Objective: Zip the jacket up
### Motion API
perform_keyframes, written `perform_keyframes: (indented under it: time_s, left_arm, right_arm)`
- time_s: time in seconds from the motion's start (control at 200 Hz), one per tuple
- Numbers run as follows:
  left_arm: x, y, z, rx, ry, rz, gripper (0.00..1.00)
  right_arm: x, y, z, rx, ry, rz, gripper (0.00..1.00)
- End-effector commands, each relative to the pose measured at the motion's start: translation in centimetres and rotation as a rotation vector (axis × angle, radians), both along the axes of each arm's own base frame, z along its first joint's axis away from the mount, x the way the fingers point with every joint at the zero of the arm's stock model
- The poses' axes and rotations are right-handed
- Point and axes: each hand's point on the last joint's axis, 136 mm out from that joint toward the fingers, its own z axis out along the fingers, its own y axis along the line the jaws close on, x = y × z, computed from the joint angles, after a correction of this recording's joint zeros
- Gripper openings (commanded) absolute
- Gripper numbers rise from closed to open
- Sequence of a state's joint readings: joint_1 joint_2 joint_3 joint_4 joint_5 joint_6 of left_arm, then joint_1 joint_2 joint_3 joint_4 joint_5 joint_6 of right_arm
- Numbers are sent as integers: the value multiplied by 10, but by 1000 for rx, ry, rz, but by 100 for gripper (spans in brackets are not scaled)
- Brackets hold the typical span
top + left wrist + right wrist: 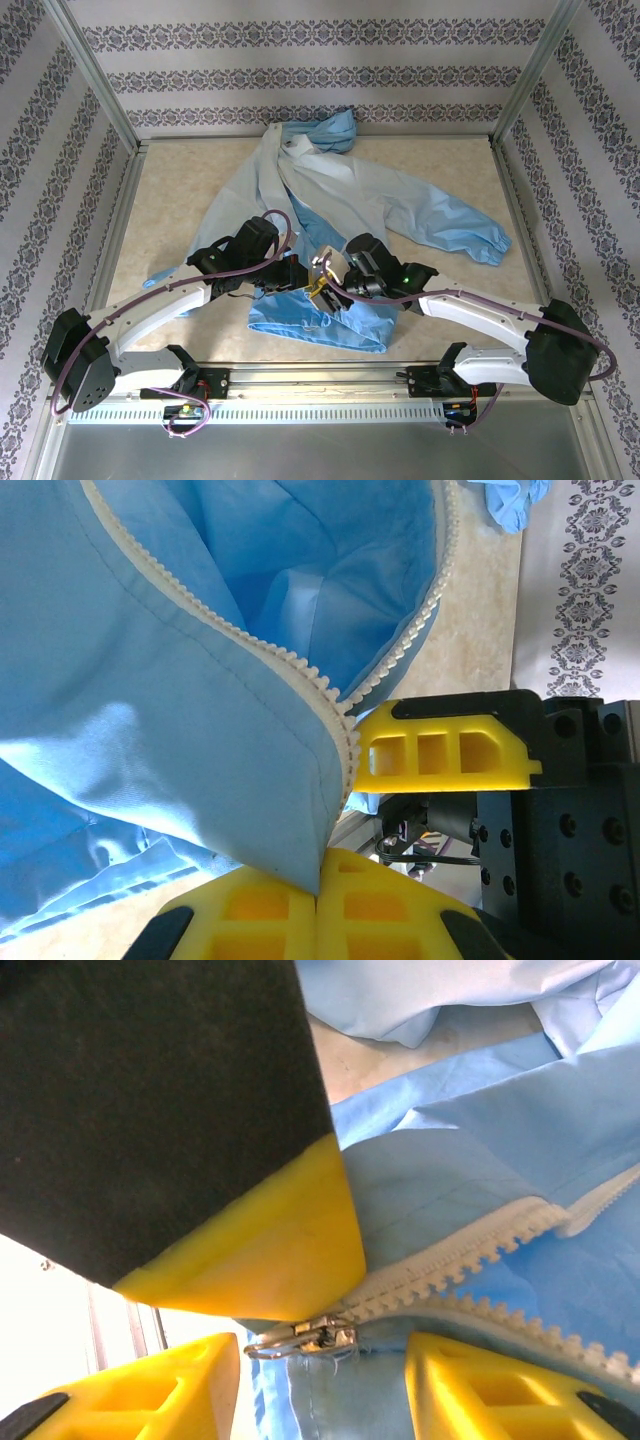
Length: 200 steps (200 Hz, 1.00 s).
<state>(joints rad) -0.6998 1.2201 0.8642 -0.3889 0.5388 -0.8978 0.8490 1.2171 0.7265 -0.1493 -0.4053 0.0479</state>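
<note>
At six o'clock the left gripper (318, 905) clamps the hem (320, 325); the right gripper (320, 1385) straddles the zipper slider (300, 1338), jaws apart. The jacket (400, 215) lies spread beyond, hood (330, 130) at twelve. Judged: grasping the slider; next, pinch it and draw toward twelve.

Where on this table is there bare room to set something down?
Bare table at the far left, between the jacket and the left rail, and at the far right, between the outstretched sleeve and the back wall. Crowded at the near centre, where left tool and right tool meet on the jacket.
</note>
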Motion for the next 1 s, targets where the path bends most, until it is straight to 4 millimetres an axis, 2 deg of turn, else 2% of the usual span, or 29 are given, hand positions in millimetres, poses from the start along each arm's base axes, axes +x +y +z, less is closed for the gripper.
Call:
perform_keyframes:
  time_s: [0.0, 0.215, 0.864, 0.939, 0.994]
  left_arm:
    - [-3, -2, -4, 4, -10, -20, 0]
    - [-5, -1, -6, -5, -8, -9, 0]
    - [-6, 0, 0, -13, -7, -8, 0]
    - [-7, 0, -1, -12, -3, -7, 0]
    - [-7, 0, -1, -13, -3, -10, 0]
  right_arm:
    - [8, -8, 9, 14, -20, -36, 42]
    - [10, -8, 9, 21, 0, -41, 38]
    - [9, 5, -6, -8, 7, 15, 38]
    - [10, 7, -5, -7, -2, 15, 36]
    - [11, 10, -3, -4, -13, 17, 30]
